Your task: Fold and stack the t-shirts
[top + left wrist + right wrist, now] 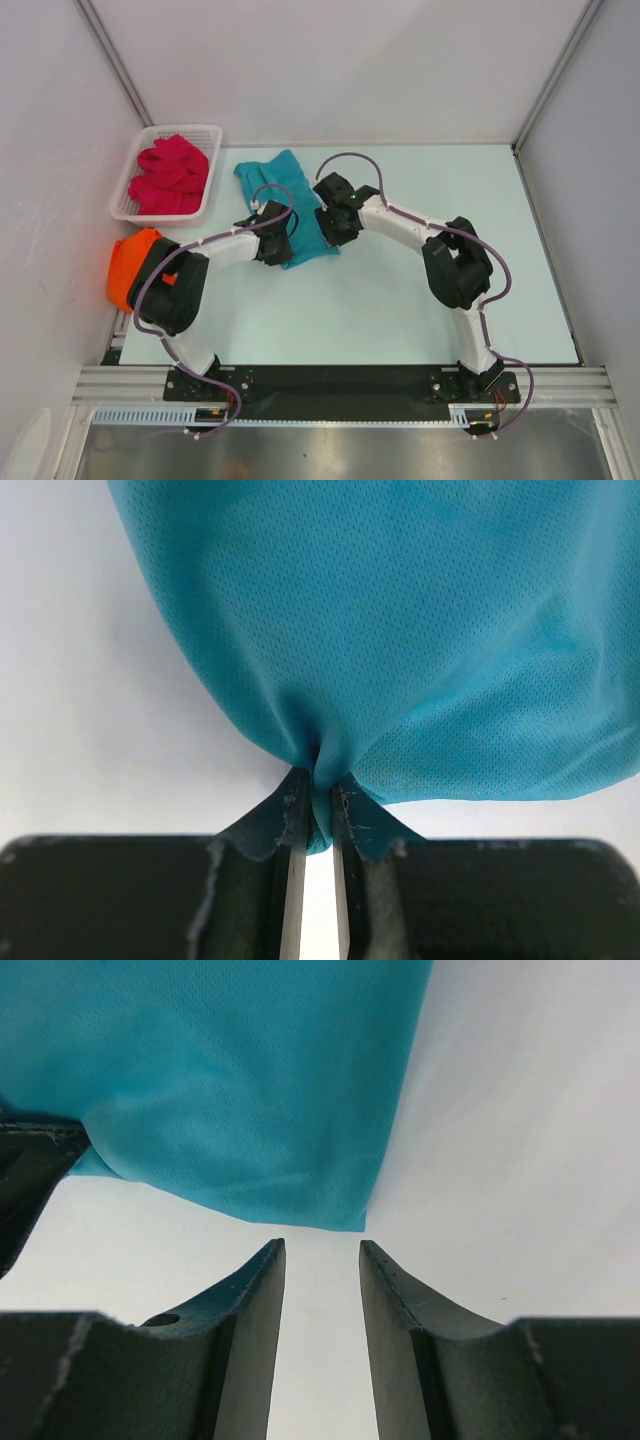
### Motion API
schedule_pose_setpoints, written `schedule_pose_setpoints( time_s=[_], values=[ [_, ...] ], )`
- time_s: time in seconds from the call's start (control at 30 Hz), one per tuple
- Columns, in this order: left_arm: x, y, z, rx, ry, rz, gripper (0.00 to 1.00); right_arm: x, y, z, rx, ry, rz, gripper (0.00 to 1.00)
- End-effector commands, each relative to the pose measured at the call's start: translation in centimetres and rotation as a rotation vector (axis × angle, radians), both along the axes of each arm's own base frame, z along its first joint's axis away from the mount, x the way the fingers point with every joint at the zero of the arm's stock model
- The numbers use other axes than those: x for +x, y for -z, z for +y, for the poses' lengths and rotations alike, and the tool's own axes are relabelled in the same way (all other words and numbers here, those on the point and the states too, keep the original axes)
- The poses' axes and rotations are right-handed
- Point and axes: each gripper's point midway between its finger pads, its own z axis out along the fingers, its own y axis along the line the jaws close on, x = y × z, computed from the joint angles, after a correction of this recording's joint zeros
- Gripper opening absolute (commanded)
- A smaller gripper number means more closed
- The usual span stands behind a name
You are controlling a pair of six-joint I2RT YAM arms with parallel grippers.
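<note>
The teal-blue t-shirt (283,190) lies crumpled on the pale table, behind both grippers. My left gripper (284,250) is at its near edge and is shut on a pinched fold of the teal-blue t-shirt (400,630); the cloth bunches between the left gripper (320,780) fingers. My right gripper (332,240) stands open at the shirt's near right side. In the right wrist view the right gripper (322,1248) holds nothing, and a corner of the teal-blue t-shirt (250,1090) lies just ahead of its tips. The orange t-shirt (128,265) sits bunched at the left, partly under my left arm. The crimson-pink t-shirt (172,175) is in the basket.
A white lattice basket (214,185) stands at the back left against the wall. Grey walls close in the table on the left, back and right. The metal frame rail (340,385) with both arm bases runs along the near edge.
</note>
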Motion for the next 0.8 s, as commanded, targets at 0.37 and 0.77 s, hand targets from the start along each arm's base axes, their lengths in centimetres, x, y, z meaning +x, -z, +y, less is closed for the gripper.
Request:
schedule_pose_setpoints(
  time_s=[0.37,0.77],
  values=[
    [-0.8,-0.8,1.1,0.038,0.002,0.005,0.17,1.5,0.7,0.6,-0.031,-0.006,-0.015,0.41],
    [-1.2,-2.1,2.3,0.043,-0.012,-0.017,0.17,0.9,2.8,0.7,-0.025,0.003,0.028,0.41]
  ],
)
